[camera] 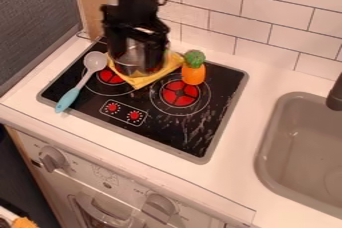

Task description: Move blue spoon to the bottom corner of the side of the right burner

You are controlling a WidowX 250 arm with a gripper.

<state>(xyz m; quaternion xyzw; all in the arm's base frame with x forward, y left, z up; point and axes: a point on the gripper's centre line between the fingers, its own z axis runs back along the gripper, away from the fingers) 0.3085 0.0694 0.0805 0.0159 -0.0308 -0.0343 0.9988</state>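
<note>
In the camera view, the black two-finger gripper (pixel 137 53) hangs over the silver metal pot (pixel 135 64), its fingers spread wide. The blue-handled spoon with a grey bowl (pixel 83 81) lies at the left of the black stovetop (pixel 170 134), its handle end at the front-left edge. A yellow cloth (pixel 148 78) lies under the pot, beside an orange toy with a green top (pixel 194 73).

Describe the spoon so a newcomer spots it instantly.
Find the black stovetop beside the sink. Along its left edge in the camera view, beside the left burner, lies a long, slim spoon. Its light-blue handle and grey bowl distinguish it from the yellow cloth and orange, green-topped toy.
</note>
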